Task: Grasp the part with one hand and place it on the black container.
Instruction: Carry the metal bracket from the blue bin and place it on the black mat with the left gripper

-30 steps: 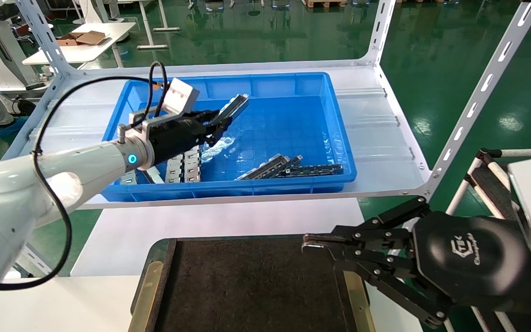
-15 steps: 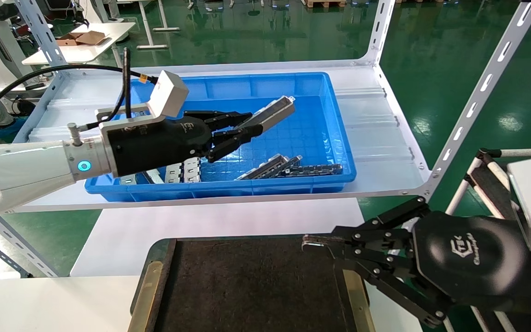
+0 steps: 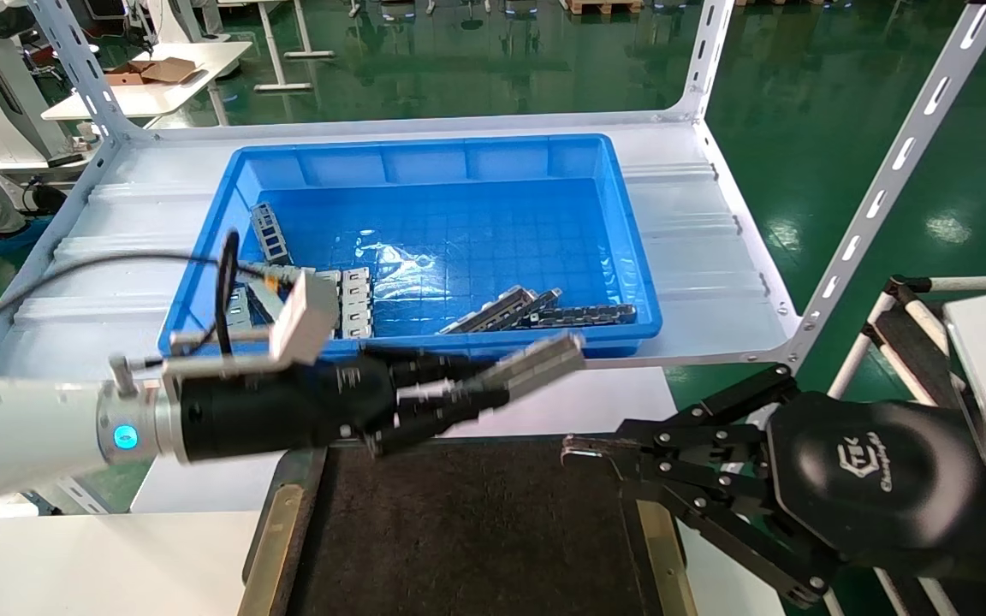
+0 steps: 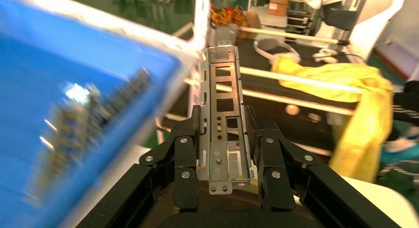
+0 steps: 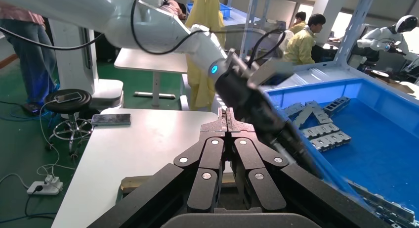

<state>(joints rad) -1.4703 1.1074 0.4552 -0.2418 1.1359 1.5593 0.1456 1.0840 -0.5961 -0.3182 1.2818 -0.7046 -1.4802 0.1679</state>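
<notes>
In the head view, the left gripper is clamped on the part, a slim metal rail that sticks out past the fingertips toward the right. It hangs in the air just in front of the blue bin, over the far edge of the black container, not touching it. More metal pieces lie in the bin on the shelf. The right gripper sits at the container's right edge, its fingers pressed together and empty.

In the left wrist view, both fingers press the sides of the part, whose row of rectangular windows faces the camera.

In the right wrist view, the right gripper has its tips meeting, with the left arm beyond it beside the bin.
</notes>
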